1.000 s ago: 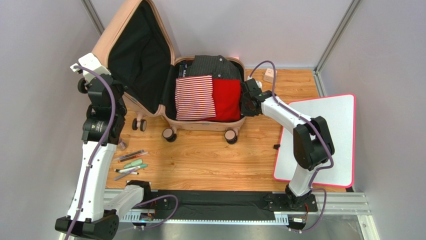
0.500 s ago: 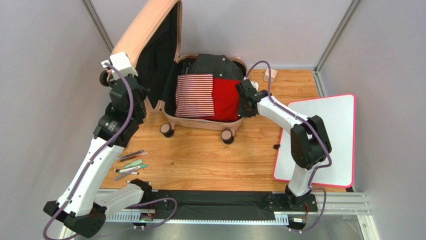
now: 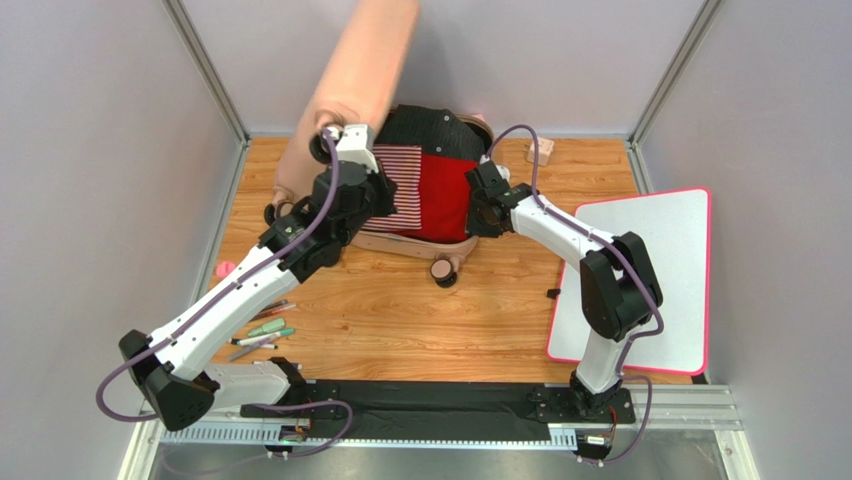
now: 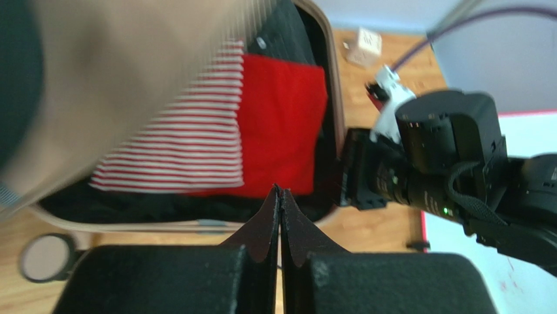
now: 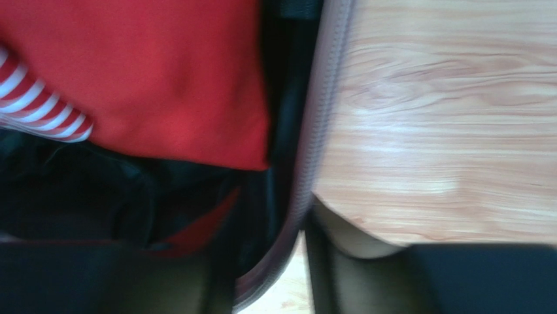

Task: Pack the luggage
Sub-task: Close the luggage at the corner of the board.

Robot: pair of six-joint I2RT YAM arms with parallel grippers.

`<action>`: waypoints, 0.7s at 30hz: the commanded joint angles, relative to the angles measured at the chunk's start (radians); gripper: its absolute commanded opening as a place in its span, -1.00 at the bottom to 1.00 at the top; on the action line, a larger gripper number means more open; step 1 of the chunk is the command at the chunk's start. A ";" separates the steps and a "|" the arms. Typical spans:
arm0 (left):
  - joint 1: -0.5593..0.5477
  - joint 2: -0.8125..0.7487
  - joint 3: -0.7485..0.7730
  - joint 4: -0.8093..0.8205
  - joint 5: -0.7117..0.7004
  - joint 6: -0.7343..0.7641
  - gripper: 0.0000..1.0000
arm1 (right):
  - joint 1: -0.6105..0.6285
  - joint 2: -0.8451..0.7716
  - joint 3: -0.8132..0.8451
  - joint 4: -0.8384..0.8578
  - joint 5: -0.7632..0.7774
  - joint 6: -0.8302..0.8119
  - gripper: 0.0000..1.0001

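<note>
The pale pink luggage [image 3: 395, 243] lies on the wood floor with its lid [image 3: 360, 70] raised and tilted over the base. Inside lie a red-and-white striped cloth [image 3: 402, 185], a red cloth [image 3: 445, 195] and a dark shirt [image 3: 430, 130]. My left gripper [image 3: 335, 140] is shut and empty, pressed against the lid's outer shell. In the left wrist view the shut gripper [image 4: 280, 191] points at the packed clothes, and the blurred lid [image 4: 124, 78] fills the left side. My right gripper [image 3: 480, 208] straddles the luggage's right rim [image 5: 314, 150], one finger inside and one outside.
A flat white board with a pink rim [image 3: 640, 270] lies on the right. Several pens [image 3: 262, 330] lie at the front left, with a small pink object [image 3: 225, 268] near the left wall. A small box [image 3: 540, 150] sits at the back right. Cage walls close in on both sides.
My left arm has swung right, bringing the lid from lying open at the left up over the base. The luggage slid slightly left. The right gripper stayed on the right rim.
</note>
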 commanded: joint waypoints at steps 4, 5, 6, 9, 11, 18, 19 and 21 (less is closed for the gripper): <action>-0.049 -0.018 -0.005 0.029 0.124 -0.077 -1.00 | 0.075 -0.095 -0.027 0.073 -0.202 -0.001 0.21; -0.054 -0.026 -0.012 0.037 0.139 -0.074 -1.00 | 0.075 -0.114 -0.030 0.060 -0.196 -0.004 0.30; -0.060 -0.032 -0.026 0.061 0.161 -0.067 -1.00 | 0.075 -0.153 -0.033 0.044 -0.175 -0.001 0.34; -0.065 -0.052 -0.075 0.097 0.286 -0.041 -1.00 | 0.075 -0.230 -0.051 -0.051 -0.072 0.009 0.48; -0.066 -0.054 -0.101 0.097 0.369 -0.034 -1.00 | 0.073 -0.322 -0.071 -0.152 0.017 0.009 0.57; -0.072 -0.021 -0.135 0.167 0.757 0.038 -0.76 | -0.002 -0.561 -0.093 -0.316 0.169 -0.014 0.71; -0.074 -0.014 -0.135 0.173 0.827 0.049 -0.56 | -0.028 -0.577 -0.087 -0.324 0.172 -0.027 0.72; -0.082 0.000 -0.122 0.172 0.894 0.081 -0.36 | -0.051 -0.606 -0.067 -0.336 0.172 -0.036 0.73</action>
